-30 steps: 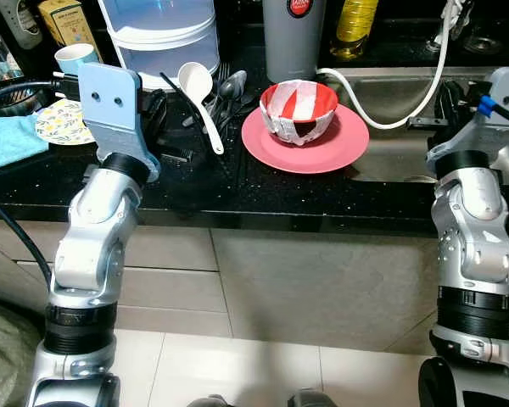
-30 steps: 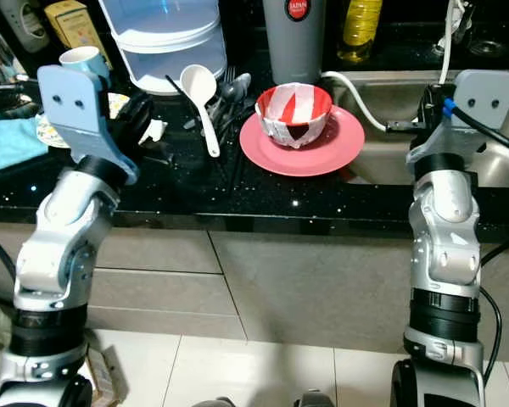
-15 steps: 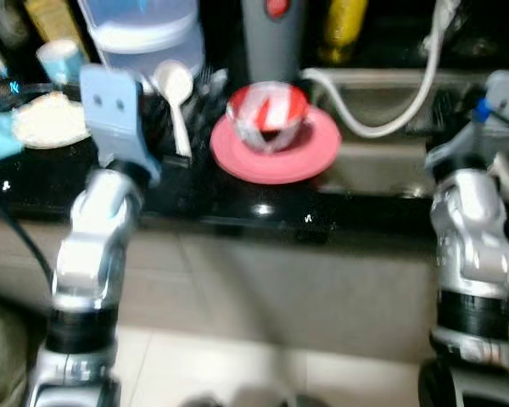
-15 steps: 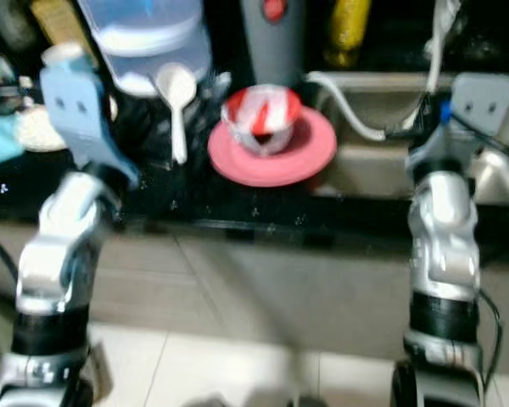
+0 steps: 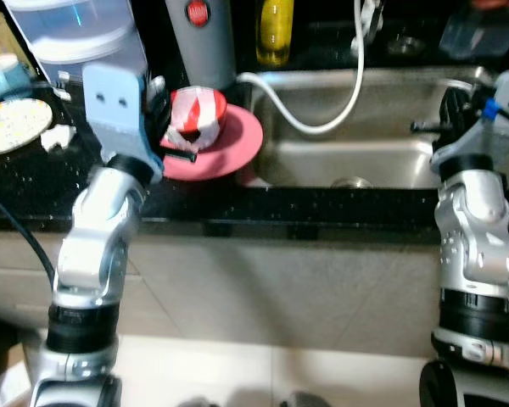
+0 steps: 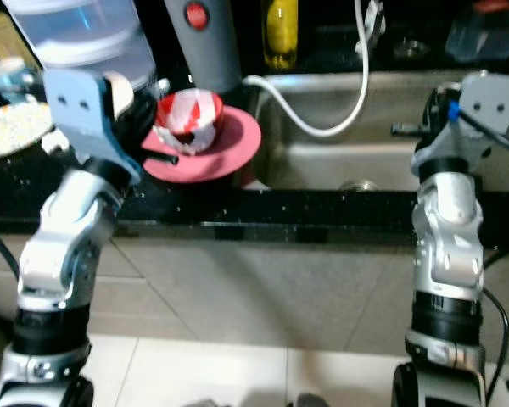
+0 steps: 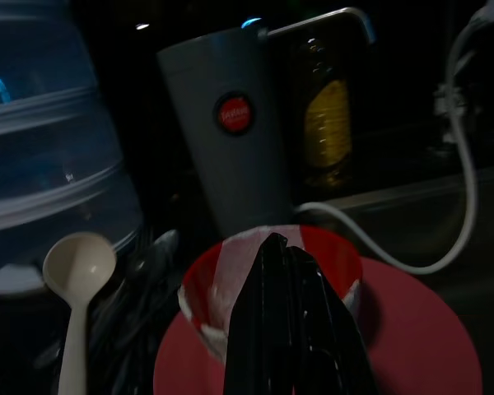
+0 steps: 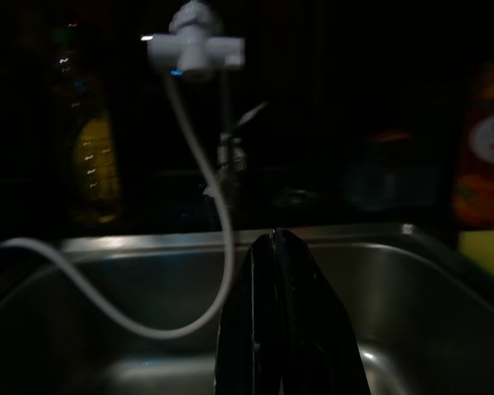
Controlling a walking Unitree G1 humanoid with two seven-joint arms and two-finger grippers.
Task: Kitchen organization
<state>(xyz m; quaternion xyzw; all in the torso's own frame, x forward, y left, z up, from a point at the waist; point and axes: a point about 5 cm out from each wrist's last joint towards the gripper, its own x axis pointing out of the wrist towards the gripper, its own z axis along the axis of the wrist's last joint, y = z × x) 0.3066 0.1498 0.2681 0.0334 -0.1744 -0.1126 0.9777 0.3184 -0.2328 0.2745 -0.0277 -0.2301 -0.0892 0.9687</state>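
Since a second ago the whole view has slid sideways: the red plate [image 5: 225, 140] and the red-and-white bowl [image 5: 195, 114] on it, earlier near the middle of the head views, now sit toward 10 o'clock, and the steel sink [image 5: 365, 153] takes the centre. That is the camera shifting with the robot's body, not the dishes moving; bowl and plate stand as they did, on the black worktop [image 5: 34, 182] just beside the sink's rim. My reading is that the robot is squaring up to the sink, perhaps to carry the dishes there. The left end effector [image 7: 290, 329] has its fingers pressed together, holding nothing, and hovers just short of the bowl, pointing at its near rim. The right end effector [image 8: 281, 321] is likewise closed and empty, held over the sink basin at about 3 o'clock. The bowl stands upright, mouth up, so it has no long axis to speak of. The white spoon [image 7: 76, 296] lies beside the plate, its long axis running handle-near, bowl-far, toward the clear plastic drawers left of the grey tumbler [image 7: 226, 140].
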